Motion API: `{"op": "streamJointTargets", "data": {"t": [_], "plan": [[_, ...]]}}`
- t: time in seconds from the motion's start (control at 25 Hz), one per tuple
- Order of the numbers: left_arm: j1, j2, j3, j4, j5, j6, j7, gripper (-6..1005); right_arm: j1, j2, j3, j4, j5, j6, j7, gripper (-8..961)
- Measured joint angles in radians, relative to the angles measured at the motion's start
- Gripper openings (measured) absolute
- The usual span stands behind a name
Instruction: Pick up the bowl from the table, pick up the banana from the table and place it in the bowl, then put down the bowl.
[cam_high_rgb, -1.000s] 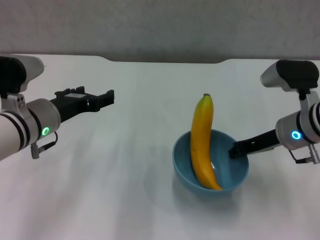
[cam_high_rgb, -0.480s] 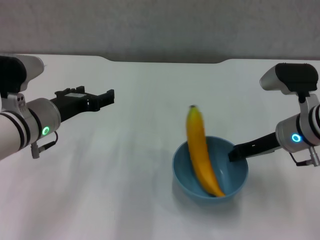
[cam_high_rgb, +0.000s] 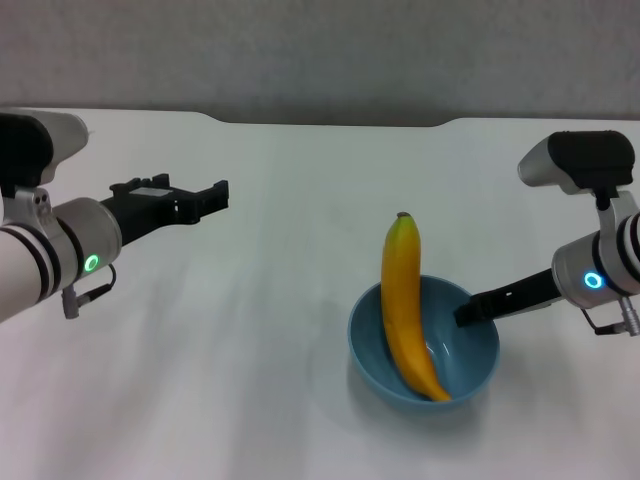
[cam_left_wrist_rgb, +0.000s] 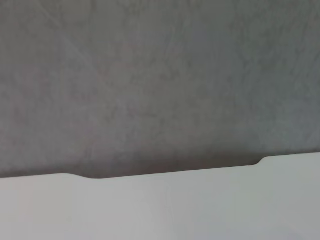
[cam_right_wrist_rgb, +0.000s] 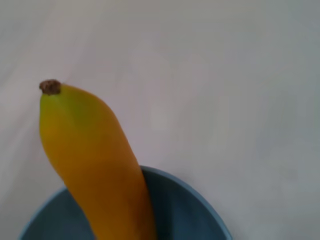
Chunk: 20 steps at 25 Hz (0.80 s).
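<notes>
The light-blue bowl (cam_high_rgb: 472, 358) is at the right front of the white table (cam_high_rgb: 240, 360). The yellow banana (cam_high_rgb: 402, 300) lies in it, its stem end sticking out over the far rim. My right gripper (cam_high_rgb: 466, 312) is starting to open at the bowl's right rim. Whether the bowl rests on the table or hangs just above it is unclear. The right wrist view looks closely over the banana (cam_right_wrist_rgb: 95, 165) and the bowl's rim (cam_right_wrist_rgb: 190, 200). My left gripper (cam_high_rgb: 218, 193) is held in the air at the left, open and holding nothing, far from the bowl.
The table's dark notched rear edge (cam_high_rgb: 330, 122) runs along the back below a grey wall, and the left wrist view shows the same edge (cam_left_wrist_rgb: 100, 176). White tabletop lies between the two arms and in front of the bowl.
The right gripper and the bowl have come down and slightly toward me. The banana swung to the left inside the bowl and then back. The left arm has not moved.
</notes>
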Motion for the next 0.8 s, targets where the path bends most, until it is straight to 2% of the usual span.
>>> {"op": "streamJointTargets", "data": {"t": [0.16, 0.24, 0.28, 0.48, 0.6, 0.64, 0.68, 0.8], "plan": [[0.001, 0.0, -0.002, 0.01, 0.0, 0.0, 0.0, 891, -0.016, 0.001, -0.011, -0.022, -0.011, 0.003, -0.001, 174], [0.006, 0.001, -0.003, 0.013, 0.0, 0.001, 0.012, 891, -0.059, 0.002, -0.011, -0.1, -0.007, -0.003, -0.001, 404], [0.006, 0.001, -0.003, 0.013, 0.0, 0.001, 0.012, 891, -0.059, 0.002, -0.011, -0.1, -0.007, -0.003, -0.001, 438], [0.021, -0.001, -0.001, 0.019, -0.072, 0.034, 0.132, 891, -0.178, 0.01, -0.011, -0.285, 0.024, -0.009, -0.001, 609], [0.028, -0.001, -0.004, 0.035, -0.154, 0.041, 0.2, 891, -0.26, 0.01, -0.011, -0.394, 0.116, 0.006, -0.048, 650], [0.028, -0.001, -0.004, 0.035, -0.154, 0.041, 0.2, 891, -0.26, 0.01, -0.011, -0.394, 0.116, 0.006, -0.048, 664], [0.031, 0.002, -0.009, 0.049, -0.235, 0.039, 0.257, 891, -0.285, 0.01, -0.008, -0.417, 0.163, 0.014, -0.084, 678], [0.039, 0.002, -0.021, 0.054, -0.294, 0.033, 0.314, 890, -0.352, 0.011, -0.003, -0.467, 0.3, 0.037, -0.198, 677]]}}
